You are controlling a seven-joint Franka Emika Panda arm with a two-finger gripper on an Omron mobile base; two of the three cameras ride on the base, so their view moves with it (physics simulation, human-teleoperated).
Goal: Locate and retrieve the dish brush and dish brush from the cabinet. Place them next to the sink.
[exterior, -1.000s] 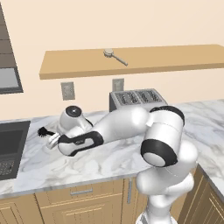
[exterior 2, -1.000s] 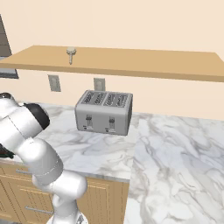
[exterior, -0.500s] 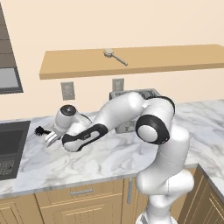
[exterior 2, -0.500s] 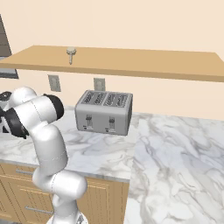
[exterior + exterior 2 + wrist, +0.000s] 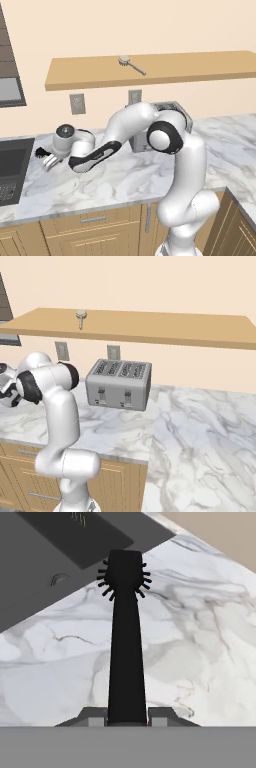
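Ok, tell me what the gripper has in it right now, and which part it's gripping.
The gripper holds the black brush by the end of its handle, fingers on both sides, with the spiky head pointing away over the marble counter beside the sink.

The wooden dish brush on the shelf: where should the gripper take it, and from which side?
Probably the thin handle. The wooden dish brush lies flat on the open shelf, round head toward the wall and handle angled toward the front edge. Coming from the open front, jaws across the handle, looks easiest. First the gripper, shut on the black dish brush, must let go.
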